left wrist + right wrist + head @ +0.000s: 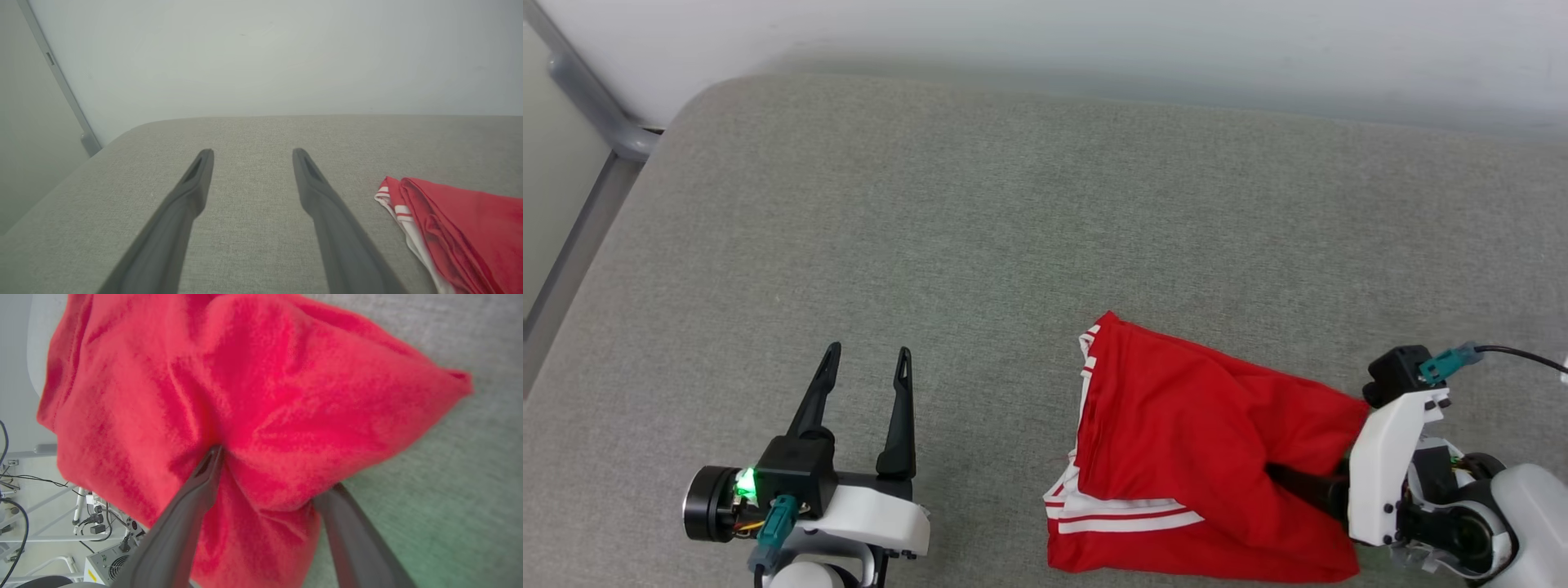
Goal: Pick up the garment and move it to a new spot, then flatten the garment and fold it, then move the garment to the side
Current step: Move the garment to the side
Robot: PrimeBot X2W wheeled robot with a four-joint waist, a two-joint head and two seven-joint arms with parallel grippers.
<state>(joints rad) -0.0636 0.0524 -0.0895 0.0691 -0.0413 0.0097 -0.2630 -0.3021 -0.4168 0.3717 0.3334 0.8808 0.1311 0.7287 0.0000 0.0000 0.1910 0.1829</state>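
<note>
The garment (1176,425) is a red shirt with white, red-striped trim, lying folded over in a loose heap at the near right of the grey cushion (980,212). It also appears as a garment edge (461,228) at the right of the left wrist view. My right gripper (273,469) is open, fingers pushed into the red cloth (265,396): a bulge of fabric sits between them and a fold covers the right fingertip. From the head camera, one dark finger (1303,483) pokes under the cloth. My left gripper (868,351) hovers open and empty over bare cushion, well left of the shirt.
A pale wall (1094,41) backs the cushion, and a grey metal rail (596,106) runs past its rounded far-left corner. Beyond the cushion's near edge, cables and a grey box (110,559) sit on the floor.
</note>
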